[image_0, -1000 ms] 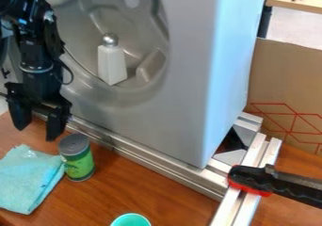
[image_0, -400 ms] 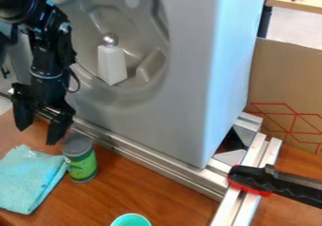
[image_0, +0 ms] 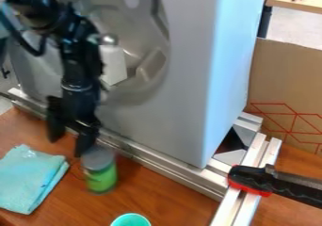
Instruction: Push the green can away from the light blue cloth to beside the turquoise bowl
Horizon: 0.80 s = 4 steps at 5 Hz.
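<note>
**Spread pincer (image_0: 68,142) seems to nudge the jar (image_0: 100,175)**

The pincer's two fingers stand well apart with nothing between them; the one nearer the jar appears to touch its grey lid. The jar stands upright on the worktop (image_0: 170,197), between the cloth (image_0: 28,180) and the metal rail (image_0: 162,164), with the cup (image_0: 131,221) nearer the camera.

The step in hand looks like a push from the side, not a grasp. The next move probably calls for low, steady contact, since pressing at the lid could tip the jar.

Compared with the earlier frames, pincer and jar have shifted rightward in view, opening a gap beside the cloth.
</note>
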Available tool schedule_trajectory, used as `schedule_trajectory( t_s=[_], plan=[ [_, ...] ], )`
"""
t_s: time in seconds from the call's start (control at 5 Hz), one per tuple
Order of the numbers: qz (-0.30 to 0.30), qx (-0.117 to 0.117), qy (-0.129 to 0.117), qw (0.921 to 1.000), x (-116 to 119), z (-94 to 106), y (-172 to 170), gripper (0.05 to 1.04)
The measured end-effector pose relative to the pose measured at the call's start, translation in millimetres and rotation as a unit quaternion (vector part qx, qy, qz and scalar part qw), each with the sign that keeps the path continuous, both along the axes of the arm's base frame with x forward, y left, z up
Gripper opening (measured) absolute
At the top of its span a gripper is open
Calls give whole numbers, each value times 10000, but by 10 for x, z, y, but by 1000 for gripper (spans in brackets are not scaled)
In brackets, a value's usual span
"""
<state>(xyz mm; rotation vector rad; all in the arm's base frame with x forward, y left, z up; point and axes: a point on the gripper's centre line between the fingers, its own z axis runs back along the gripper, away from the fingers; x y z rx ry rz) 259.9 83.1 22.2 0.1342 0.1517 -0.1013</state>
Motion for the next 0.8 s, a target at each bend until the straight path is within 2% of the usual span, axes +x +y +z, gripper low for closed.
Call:
schedule_trajectory(
  t_s=[0.2, 0.4, 0.6, 0.8],
  plan=[
    [-518, -385, 97, 9979, -26, -9, -339, 1001],
    [-1002, -917, 227, 9905, -69, 24, -642, 1001],
    [-1160, -1067, 423, 9866, -123, 37, -885, 1001],
    [-897, -905, 476, 9907, -150, 75, -885, 1001]
  ],
)
